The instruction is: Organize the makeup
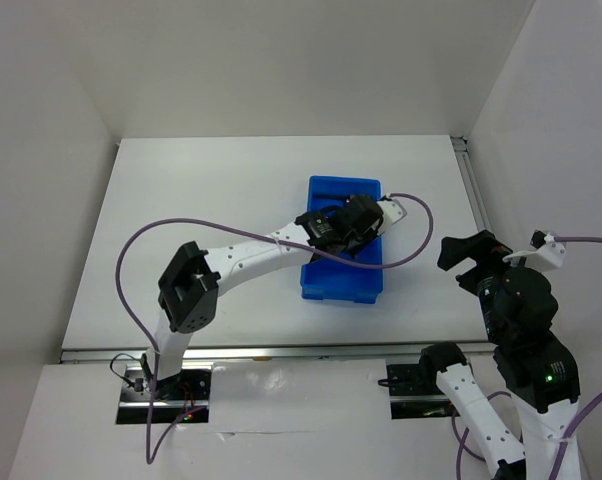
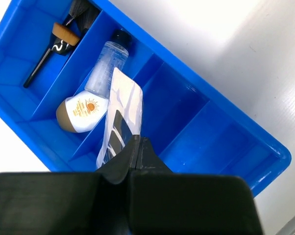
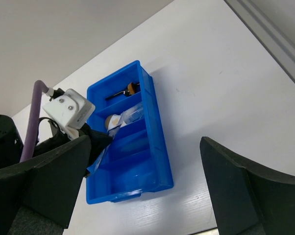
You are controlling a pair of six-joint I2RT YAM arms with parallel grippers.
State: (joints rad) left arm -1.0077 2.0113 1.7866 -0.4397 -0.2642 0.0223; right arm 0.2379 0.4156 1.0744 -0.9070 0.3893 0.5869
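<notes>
Out over the blue tray [image 2: 221, 142], in the middle of the white tabletop [image 1: 211, 190]: the left hand [image 2: 138, 145], fingers pressed flat together by the near end of the white strip palette [image 2: 122, 110] (clear wrapper, dark squares showing through). Palette slanting away from the fingertips, at an angle across the divider between the second and third compartments. Cannot tell from the wrist view whether resting on that divider or hanging just above it.

In the end compartment, far from the fingertips: a slim brush [image 2: 59, 41], with a black handle, tan band and dark bristles toward the tray's wall. In the next compartment: a clear bottle [image 2: 106, 66] with a black cap, lying lengthwise. Against its base, touching or very nearly so, the white-tan oval [image 2: 81, 112], marked with an orange sun.

Seen from above, left arm stretched diagonally from its base to the tray, purple cable looping behind.

Right hand [image 1: 469, 260] well apart from the tray, off toward the right side of the tabletop, fingers spread wide (tray and left hand framed in the gap in its own wrist view).
</notes>
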